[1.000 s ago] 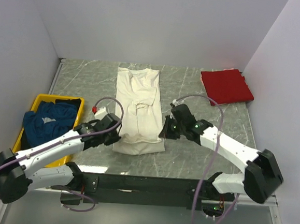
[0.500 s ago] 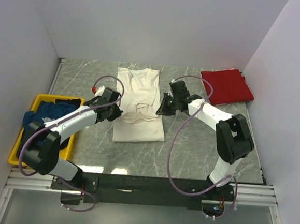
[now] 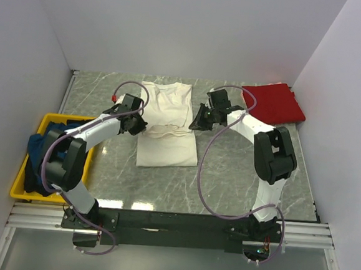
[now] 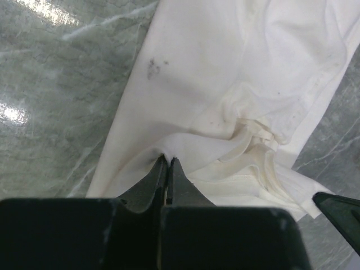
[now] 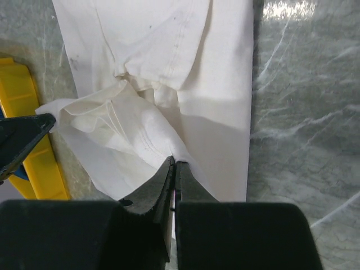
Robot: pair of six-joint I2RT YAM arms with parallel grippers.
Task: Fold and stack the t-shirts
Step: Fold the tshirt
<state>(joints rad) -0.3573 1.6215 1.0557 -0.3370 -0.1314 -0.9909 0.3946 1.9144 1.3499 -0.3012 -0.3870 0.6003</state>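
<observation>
The cream-white t-shirt (image 3: pixel 169 109) lies lengthwise in the middle of the table, its near part lifted and doubled over itself. My left gripper (image 3: pixel 141 127) is shut on the shirt's left edge (image 4: pixel 225 67), the cloth pinched at the fingertips (image 4: pixel 167 159). At the shirt's right edge (image 5: pixel 219 84), my right gripper (image 3: pixel 194 124) is shut on the cloth too (image 5: pixel 175 163). Between the two grips the fabric hangs in loose bunched folds. A folded red t-shirt (image 3: pixel 272 103) rests at the far right. The dark blue t-shirt (image 3: pixel 36 155) lies crumpled in the tray.
A yellow plastic tray (image 3: pixel 17 188) stands at the left edge of the table, and its rim (image 5: pixel 28 112) also shows in the right wrist view. White walls close the table on three sides. Both arms stretch out over the marble-patterned top.
Both grippers have moved toward the far side with the shirt's near end in them. The shirt has folded over itself and now looks shorter.
</observation>
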